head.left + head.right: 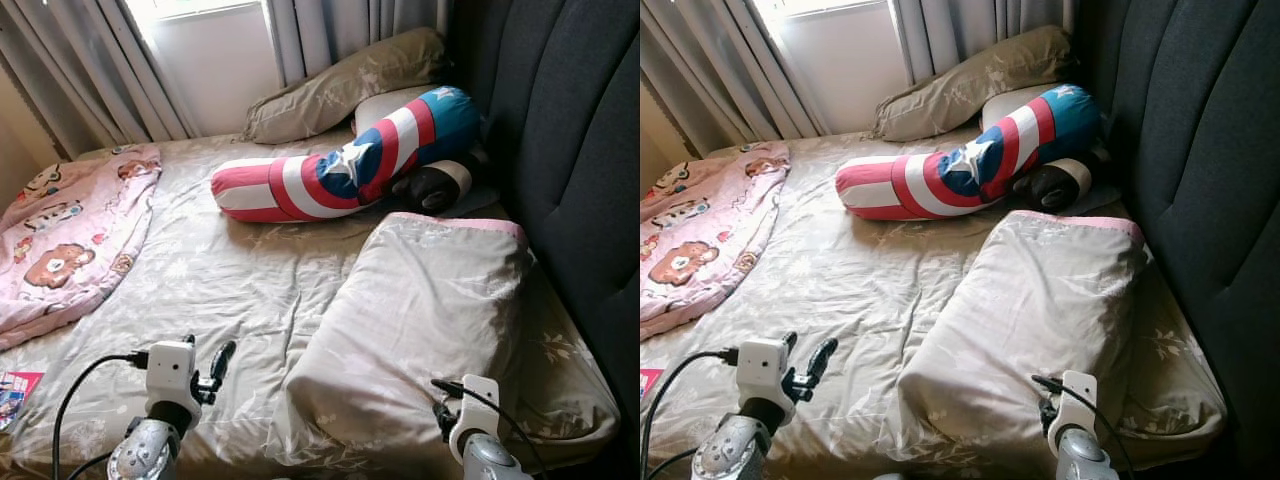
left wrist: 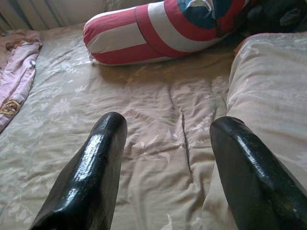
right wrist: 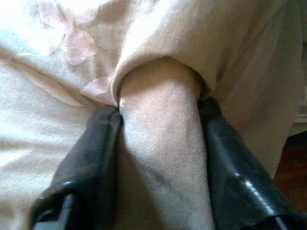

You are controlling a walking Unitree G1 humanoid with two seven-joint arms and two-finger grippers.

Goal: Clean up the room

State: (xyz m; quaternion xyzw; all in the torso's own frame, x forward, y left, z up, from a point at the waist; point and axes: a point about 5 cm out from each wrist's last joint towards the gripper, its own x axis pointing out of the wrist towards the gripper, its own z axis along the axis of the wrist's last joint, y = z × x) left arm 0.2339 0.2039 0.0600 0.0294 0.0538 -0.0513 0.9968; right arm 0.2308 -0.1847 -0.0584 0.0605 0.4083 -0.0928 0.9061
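Observation:
A large beige pillow (image 1: 420, 320) with a pink-trimmed end lies on the near right of the bed, against the headboard. In the right wrist view my right gripper (image 3: 160, 110) is shut on a fold of that pillow's cover, at its near edge. My left gripper (image 1: 207, 355) hovers open well above the beige floral sheet (image 1: 230, 270), left of the pillow's near corner, with nothing between its fingers (image 2: 103, 143). A red, white and blue star bolster (image 1: 340, 165) lies across the far part of the bed. A crumpled pink cartoon blanket (image 1: 70, 230) covers the left side.
A dark grey padded headboard (image 1: 580, 150) walls the right side. A second beige pillow (image 1: 340, 85) and a dark plush toy (image 1: 435, 185) lie at the back. Grey curtains (image 1: 90, 60) hang behind. A colourful packet (image 1: 15, 392) sits at the near left edge.

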